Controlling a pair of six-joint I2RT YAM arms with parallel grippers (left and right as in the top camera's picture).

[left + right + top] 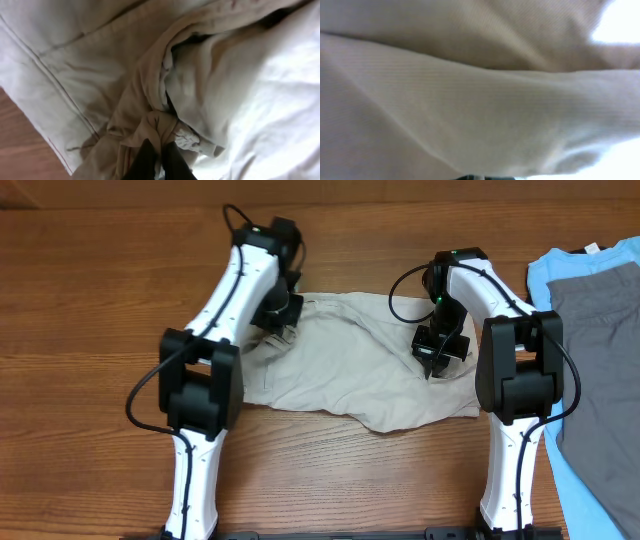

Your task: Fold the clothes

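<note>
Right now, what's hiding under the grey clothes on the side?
A light blue T-shirt lies under the grey garment, peeking out along its top and left edges. The covered middle is hidden, so I can't tell if anything else is there.

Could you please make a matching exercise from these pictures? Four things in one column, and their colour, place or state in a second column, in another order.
Things:
1. shorts
2. T-shirt
3. grey garment
4. left gripper

Colour, place or state:
A. shut on beige cloth
B. light blue
C. lies on the blue cloth, far right
D. beige, in the middle

Pairs: 1-D, 2-B, 3-C, 4-A
</note>
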